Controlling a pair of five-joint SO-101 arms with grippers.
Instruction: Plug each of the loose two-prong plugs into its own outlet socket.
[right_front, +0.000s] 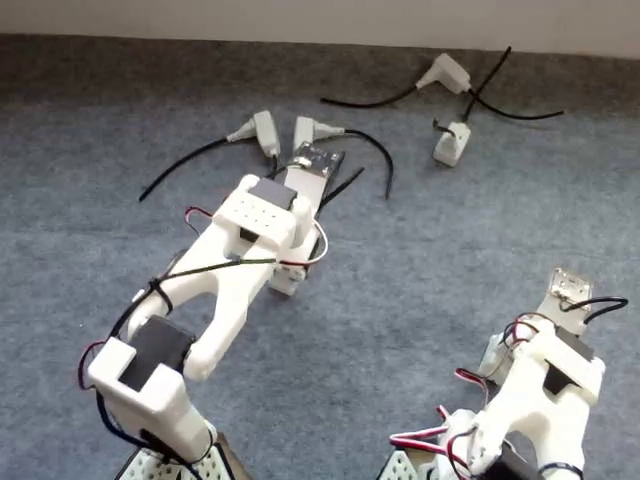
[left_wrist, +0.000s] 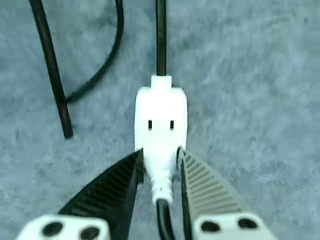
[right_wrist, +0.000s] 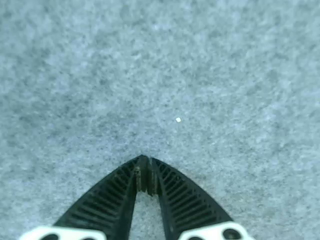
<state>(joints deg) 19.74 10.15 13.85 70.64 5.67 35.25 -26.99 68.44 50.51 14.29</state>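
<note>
My left gripper (left_wrist: 160, 155) is shut on the narrow near end of a white outlet socket. The socket lies on the carpet and has two small dark slots on its top face, with a black cord (left_wrist: 161, 35) leaving its far end. In the high view this gripper (right_front: 312, 165) sits near the middle with the socket hidden under the arm. Two other white pieces lie behind it, toward the back. A plug (right_front: 447, 72) and a white socket block (right_front: 452, 143) lie at the back right. My right gripper (right_wrist: 145, 172) is shut on nothing above bare carpet, near the front right (right_front: 568, 285).
Loose black cords (right_front: 190, 160) trail over the grey carpet around the back pieces, and one (left_wrist: 50, 75) runs beside the held socket. A pale wall (right_front: 320, 20) borders the far edge. Open carpet (right_front: 420, 270) lies between the two arms.
</note>
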